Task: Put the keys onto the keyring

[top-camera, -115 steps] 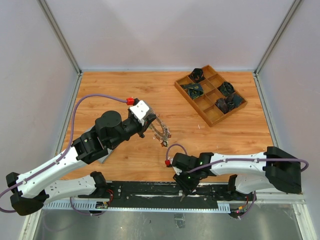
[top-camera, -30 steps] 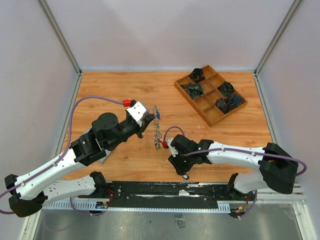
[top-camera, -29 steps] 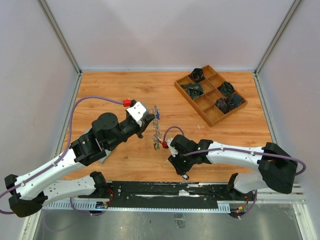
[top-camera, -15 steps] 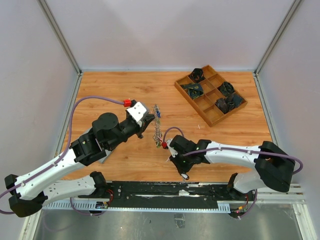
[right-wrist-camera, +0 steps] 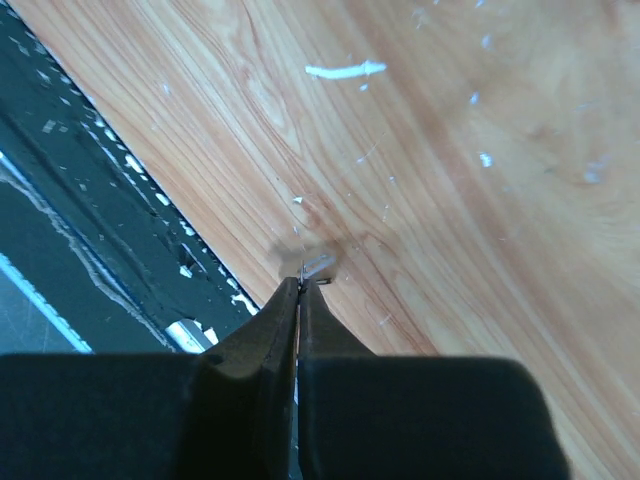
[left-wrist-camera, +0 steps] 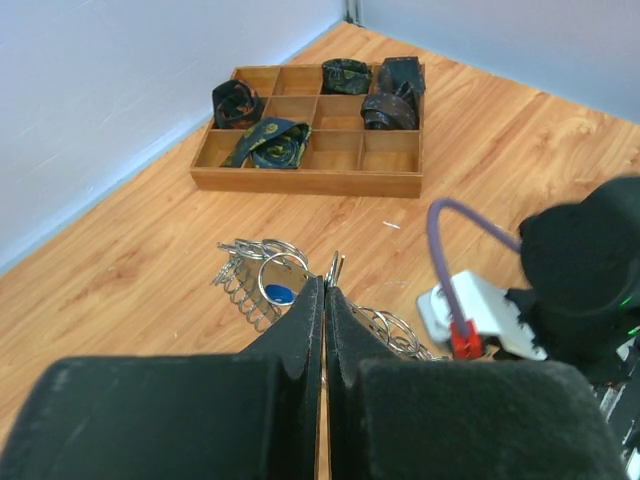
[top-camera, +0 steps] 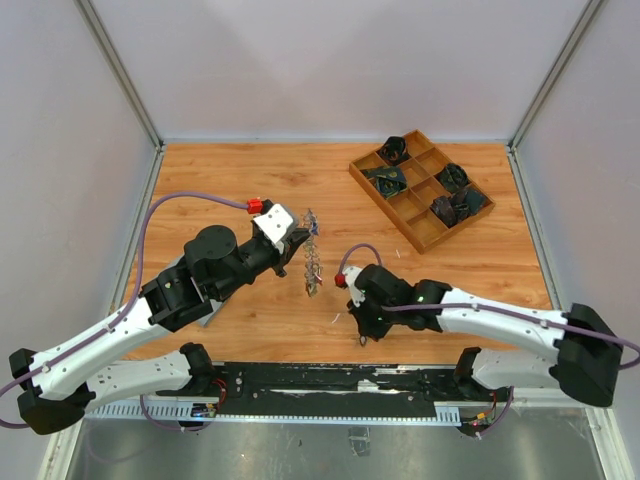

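My left gripper point(top-camera: 299, 247) is shut on the keyring point(top-camera: 313, 262), a chain of linked silver rings, and holds it on edge above the table. In the left wrist view the closed fingers point(left-wrist-camera: 312, 318) pinch the keyring point(left-wrist-camera: 262, 272); a blue tag point(left-wrist-camera: 280, 294) hangs on it. My right gripper point(top-camera: 362, 337) is low over the table, right of and nearer than the keyring. It is shut on a small silver key point(right-wrist-camera: 318, 266), of which only the tip shows past the right gripper point(right-wrist-camera: 299, 286).
A wooden compartment tray point(top-camera: 398, 206) with dark items stands at the back right, and shows in the left wrist view point(left-wrist-camera: 305, 181). A white fleck point(top-camera: 335, 318) lies on the wood. The black rail point(right-wrist-camera: 90, 250) at the table's near edge is close to the right gripper.
The right arm's wrist has shifted up and toward the keyring, its gripper now shut on the key. The left gripper and the keyring have stayed nearly still.
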`<action>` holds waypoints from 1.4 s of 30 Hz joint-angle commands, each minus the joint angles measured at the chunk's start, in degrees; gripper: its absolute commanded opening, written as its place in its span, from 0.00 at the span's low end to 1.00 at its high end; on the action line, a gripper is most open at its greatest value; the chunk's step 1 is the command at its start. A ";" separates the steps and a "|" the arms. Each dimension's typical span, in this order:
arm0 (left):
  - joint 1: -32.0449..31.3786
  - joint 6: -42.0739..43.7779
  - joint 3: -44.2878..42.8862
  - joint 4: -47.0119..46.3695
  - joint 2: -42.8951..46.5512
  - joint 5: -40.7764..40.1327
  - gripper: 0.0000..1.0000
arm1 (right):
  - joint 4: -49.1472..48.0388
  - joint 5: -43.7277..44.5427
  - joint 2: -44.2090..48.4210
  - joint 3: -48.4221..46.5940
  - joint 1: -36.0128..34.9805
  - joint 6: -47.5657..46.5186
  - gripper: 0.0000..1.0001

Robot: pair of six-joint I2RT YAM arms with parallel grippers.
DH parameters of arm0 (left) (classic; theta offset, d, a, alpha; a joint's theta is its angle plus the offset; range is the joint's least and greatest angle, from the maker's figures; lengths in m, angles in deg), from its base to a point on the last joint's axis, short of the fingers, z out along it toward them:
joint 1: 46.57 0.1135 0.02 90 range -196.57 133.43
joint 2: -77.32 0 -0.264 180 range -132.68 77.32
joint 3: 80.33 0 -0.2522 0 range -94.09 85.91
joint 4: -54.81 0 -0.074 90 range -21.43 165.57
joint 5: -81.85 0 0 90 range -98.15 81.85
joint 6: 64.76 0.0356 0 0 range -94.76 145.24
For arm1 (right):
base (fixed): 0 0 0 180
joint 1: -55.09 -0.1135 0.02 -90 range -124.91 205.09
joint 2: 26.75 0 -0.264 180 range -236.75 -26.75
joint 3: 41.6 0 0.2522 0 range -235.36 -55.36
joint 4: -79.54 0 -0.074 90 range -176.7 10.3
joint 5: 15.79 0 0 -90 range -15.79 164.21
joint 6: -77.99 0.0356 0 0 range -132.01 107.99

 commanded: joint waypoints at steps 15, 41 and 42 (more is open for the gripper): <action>0.05 2.89 -2.54 -4.77 -2.41 8.30 0.00 | 7.07 5.31 17.34 -25.77 2.21 -10.81 0.00; 0.04 3.52 -3.89 -4.69 -3.12 15.25 0.01 | -3.90 6.36 14.34 -30.28 2.22 -9.93 0.00; 0.03 3.44 -3.90 -4.67 -3.06 15.24 0.00 | -3.93 6.36 14.30 -30.26 2.22 -9.87 0.00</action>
